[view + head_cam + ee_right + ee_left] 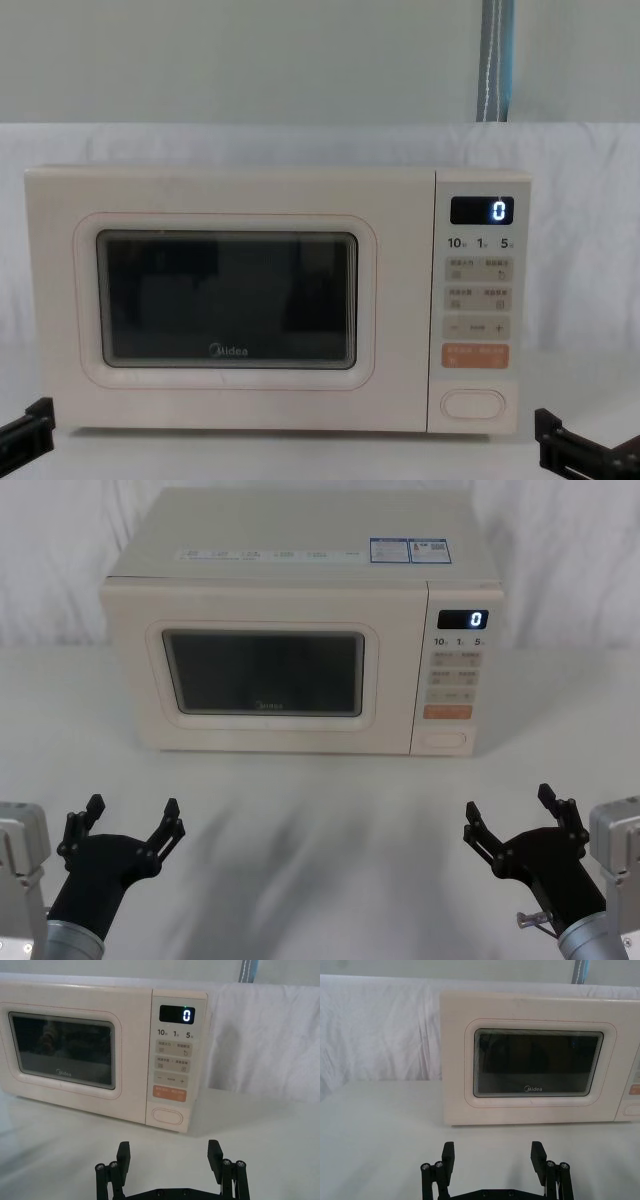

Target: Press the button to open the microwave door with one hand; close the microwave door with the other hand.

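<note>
Two black claws hover low over the near edge of the white-draped desk (320,830), the left claw (128,818) toward the near left corner and the right claw (512,814) toward the near right corner, each with its fingers spread apart and holding nothing. Both are well apart from the cream boxy countertop microwave (300,550), which stands squarely at the far middle of the desk, against a white cloth backdrop.

The large cream microwave door (135,660) with its rounded dark glass window is shut flush with the front. Beneath the window a small grey logo reads "Midea" in the wrist and chest views. On the control panel at the right, a black digital display (462,619) shows a blue-white "0", with "10", "1" and "5" printed just below it. The small beige keys carry lettering too fine to read, as does the orange rectangular key (447,711). The wide cream pill-shaped button (444,740) sits at the panel's bottom, untouched.

Stickers on the microwave's top, two with blue headers, are illegible. In the chest view the claws are cut off at the bottom corners.
</note>
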